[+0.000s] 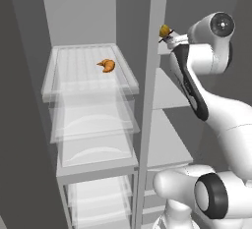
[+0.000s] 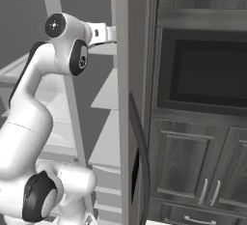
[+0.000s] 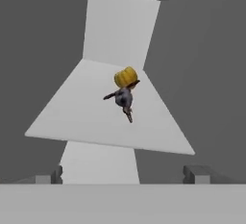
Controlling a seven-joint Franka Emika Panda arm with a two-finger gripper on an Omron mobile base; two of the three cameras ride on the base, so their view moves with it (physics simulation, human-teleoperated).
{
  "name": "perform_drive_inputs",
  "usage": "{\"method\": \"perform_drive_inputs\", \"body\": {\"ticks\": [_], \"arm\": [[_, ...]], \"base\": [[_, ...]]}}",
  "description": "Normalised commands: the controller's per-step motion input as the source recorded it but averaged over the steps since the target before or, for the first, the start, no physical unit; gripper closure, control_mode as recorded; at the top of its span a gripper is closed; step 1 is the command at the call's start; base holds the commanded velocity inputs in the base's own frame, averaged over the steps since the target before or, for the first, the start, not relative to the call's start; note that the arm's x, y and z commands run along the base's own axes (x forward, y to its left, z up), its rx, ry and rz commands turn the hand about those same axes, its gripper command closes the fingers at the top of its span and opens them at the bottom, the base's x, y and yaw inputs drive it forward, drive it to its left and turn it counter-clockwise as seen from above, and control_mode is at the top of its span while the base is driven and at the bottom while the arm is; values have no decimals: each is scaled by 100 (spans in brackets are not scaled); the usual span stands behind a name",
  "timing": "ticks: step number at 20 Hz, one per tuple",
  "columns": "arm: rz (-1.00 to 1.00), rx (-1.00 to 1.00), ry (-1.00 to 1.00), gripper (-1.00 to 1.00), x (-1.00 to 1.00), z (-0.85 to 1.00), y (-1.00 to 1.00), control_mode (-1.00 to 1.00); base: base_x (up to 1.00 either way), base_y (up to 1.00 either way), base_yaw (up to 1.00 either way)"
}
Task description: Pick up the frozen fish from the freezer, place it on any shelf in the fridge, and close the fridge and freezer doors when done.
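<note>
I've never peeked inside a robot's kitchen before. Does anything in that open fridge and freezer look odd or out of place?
Little stands out. An orange pastry lies alone on the fridge's top clear shelf. On a grey freezer shelf, the frozen fish lies right against a yellow-orange item, an unusual pairing. Nothing looks spilled or damaged.

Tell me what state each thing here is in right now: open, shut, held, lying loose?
frozen fish: lying loose on a freezer shelf, not held.
yellow-orange item: on the same shelf, right behind the fish.
hand: open, empty, pointed at the fish, short of it.
freezer: open.
fridge: open.
orange croissant: lying loose on the top clear fridge shelf.
freezer door: swung open.
</note>
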Motion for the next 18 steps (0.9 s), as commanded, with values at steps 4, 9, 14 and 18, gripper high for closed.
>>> {"method": "perform_drive_inputs", "body": {"ticks": [4, 9, 14, 18], "arm": [[0, 11, 1, -100, 39, -7, -44, -100], [0, 15, 7, -100, 52, -11, -20, -100], [0, 5, 21, -100, 59, -23, -8, -100], [0, 0, 9, -100, 75, -14, 0, -100]], "base": [[0, 0, 0], [0, 0, 0], [0, 0, 0], [0, 0, 0]]}}
